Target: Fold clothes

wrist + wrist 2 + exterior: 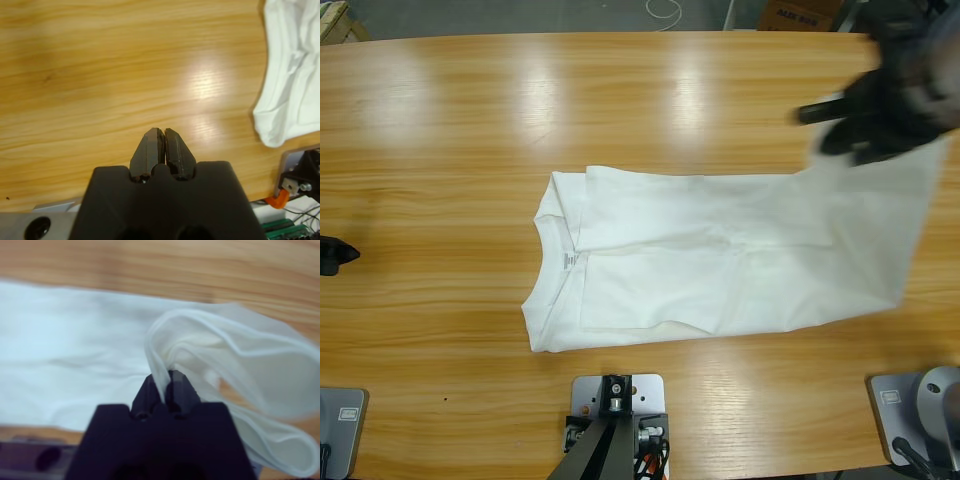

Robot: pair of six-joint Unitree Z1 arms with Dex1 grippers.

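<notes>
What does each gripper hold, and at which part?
The right gripper pinches the white T-shirt at its bottom hem edge. The left gripper holds nothing.

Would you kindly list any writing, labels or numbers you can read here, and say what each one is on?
Cardboard box beyond the table's far edge: dark lettering, cut off and too blurred to read.
Label inside the collar of the white T-shirt: dark print, too small to read.
Nothing else carries text.

The T-shirt (720, 260) is soft, matt white cloth, wrinkled and thin enough to glow at its lifted hem. The counter (470, 120) is glossy varnished wood with streaky grain. Both grippers' jaws look matt black.
</notes>
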